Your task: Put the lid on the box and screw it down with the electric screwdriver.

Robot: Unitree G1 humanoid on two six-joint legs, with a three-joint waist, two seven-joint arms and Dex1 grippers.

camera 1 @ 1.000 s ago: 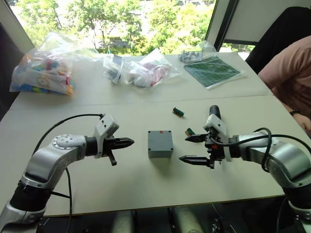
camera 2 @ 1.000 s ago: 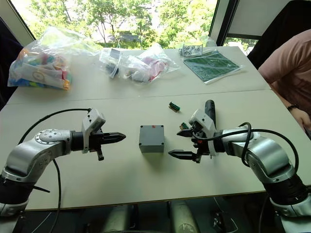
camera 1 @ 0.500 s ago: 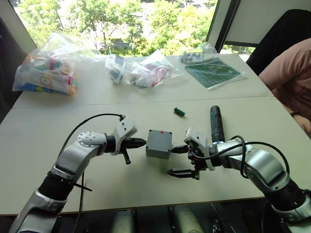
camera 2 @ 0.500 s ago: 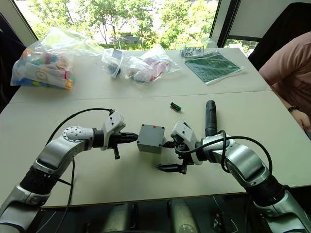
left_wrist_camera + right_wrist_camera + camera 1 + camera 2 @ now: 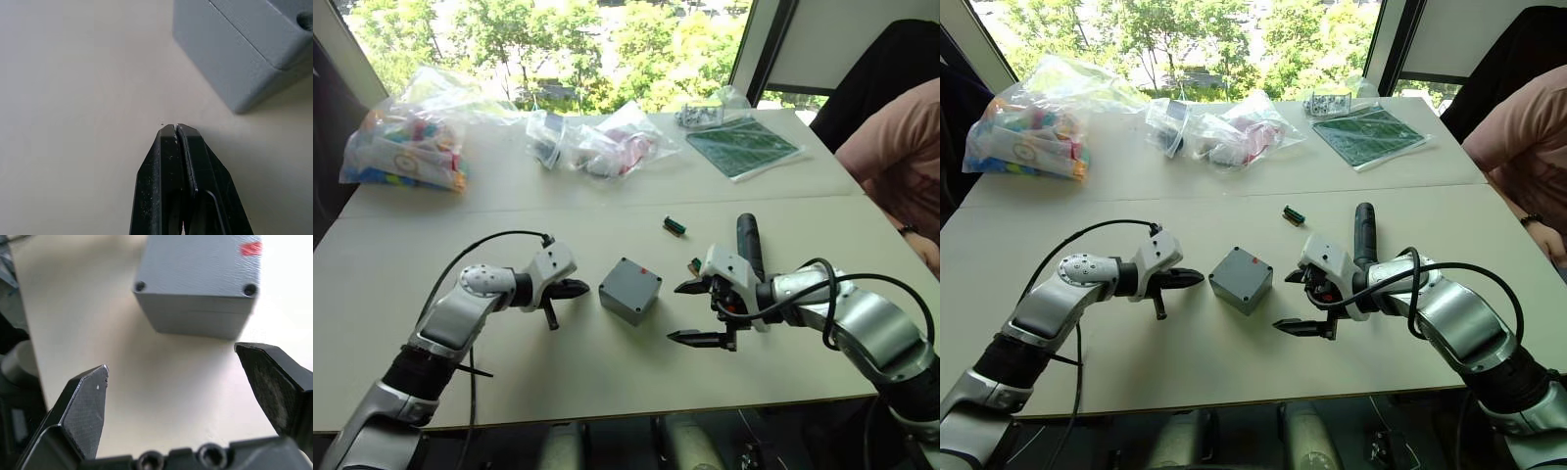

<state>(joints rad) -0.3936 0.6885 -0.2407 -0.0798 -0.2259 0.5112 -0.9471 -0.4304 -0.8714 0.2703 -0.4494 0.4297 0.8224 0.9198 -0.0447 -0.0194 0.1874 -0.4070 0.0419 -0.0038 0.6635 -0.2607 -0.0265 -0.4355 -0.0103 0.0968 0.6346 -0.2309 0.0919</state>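
Note:
The grey box (image 5: 623,305) stands mid-table, turned at an angle. The lid (image 5: 633,278) sits on top of it, with a seam under it, corner screw holes and a small red mark. My left gripper (image 5: 578,288) is shut, its tip a short way from the box's left side, and the left wrist view shows the box corner (image 5: 244,54) just beyond the shut tips. To the box's right, my right gripper (image 5: 674,312) is open and empty, facing the box (image 5: 195,318). Behind the right gripper, the black electric screwdriver (image 5: 747,242) lies on the table.
Two small green-orange components (image 5: 674,226) (image 5: 694,264) lie right of the box. Plastic bags of parts (image 5: 406,137) (image 5: 602,145) and a green board (image 5: 742,145) sit at the back. A person's arm (image 5: 901,157) is at the right edge of the table.
Both grippers moved in against the box's sides half a second ago and have since drawn back. The box now sits turned at an angle.

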